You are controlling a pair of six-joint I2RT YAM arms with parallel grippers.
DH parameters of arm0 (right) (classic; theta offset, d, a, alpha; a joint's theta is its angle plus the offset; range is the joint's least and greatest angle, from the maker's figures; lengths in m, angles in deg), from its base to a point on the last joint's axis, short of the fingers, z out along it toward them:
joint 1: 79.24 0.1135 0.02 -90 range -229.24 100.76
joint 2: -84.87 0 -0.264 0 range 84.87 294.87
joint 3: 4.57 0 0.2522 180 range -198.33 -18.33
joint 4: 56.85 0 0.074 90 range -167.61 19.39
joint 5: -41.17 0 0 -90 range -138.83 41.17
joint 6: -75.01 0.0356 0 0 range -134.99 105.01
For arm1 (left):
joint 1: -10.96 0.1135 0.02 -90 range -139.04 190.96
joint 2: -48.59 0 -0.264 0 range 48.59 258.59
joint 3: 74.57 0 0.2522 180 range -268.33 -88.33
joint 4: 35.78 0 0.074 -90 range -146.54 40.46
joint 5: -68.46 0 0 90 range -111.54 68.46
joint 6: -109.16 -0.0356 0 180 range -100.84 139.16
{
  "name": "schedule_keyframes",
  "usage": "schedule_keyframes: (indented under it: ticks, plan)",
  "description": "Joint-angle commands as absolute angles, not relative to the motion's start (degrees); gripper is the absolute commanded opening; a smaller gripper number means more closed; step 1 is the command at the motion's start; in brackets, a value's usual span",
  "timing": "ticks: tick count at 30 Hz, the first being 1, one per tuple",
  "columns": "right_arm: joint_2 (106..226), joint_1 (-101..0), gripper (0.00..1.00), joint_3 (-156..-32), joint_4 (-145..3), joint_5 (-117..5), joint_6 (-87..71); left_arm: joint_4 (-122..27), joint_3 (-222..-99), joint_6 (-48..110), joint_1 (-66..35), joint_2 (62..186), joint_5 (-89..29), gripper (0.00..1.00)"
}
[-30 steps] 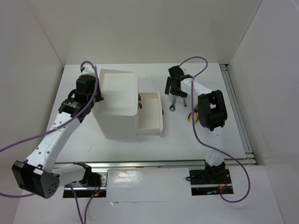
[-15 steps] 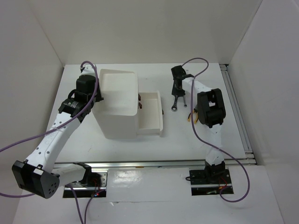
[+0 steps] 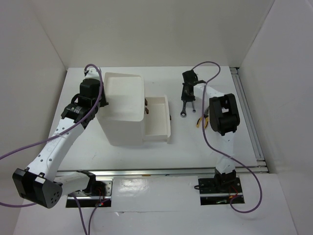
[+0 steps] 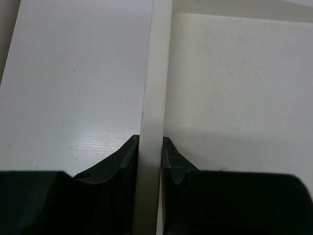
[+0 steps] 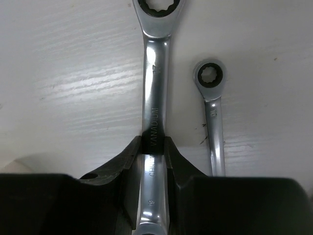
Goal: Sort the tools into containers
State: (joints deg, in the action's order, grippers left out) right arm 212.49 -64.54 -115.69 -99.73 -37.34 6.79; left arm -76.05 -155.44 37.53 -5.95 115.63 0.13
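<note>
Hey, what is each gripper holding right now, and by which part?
The right gripper pinches the larger wrench at mid-handle; the left gripper clamps the white box by its top rim.

We find the box at bench left, its drawer open rightward, farther right the larger wrench beside the smaller wrench

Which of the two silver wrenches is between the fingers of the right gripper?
The larger wrench, stamped VANADIUM: the right gripper clasps its shaft. The smaller wrench lies free beside it.
</note>
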Motion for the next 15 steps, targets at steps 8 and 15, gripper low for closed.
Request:
schedule_keyframes:
  ticks: [8,15]
  plan:
    - [198.1,-67.8,0.00,-93.1,-80.9,-54.6,4.0,-81.7,-153.5,42.0,-6.7,117.5,-5.2,0.26]
    - [192.2,-68.3,0.00,-89.3,-74.1,-57.9,4.7,-81.7,-153.5,42.0,-6.7,117.0,-5.7,0.26]
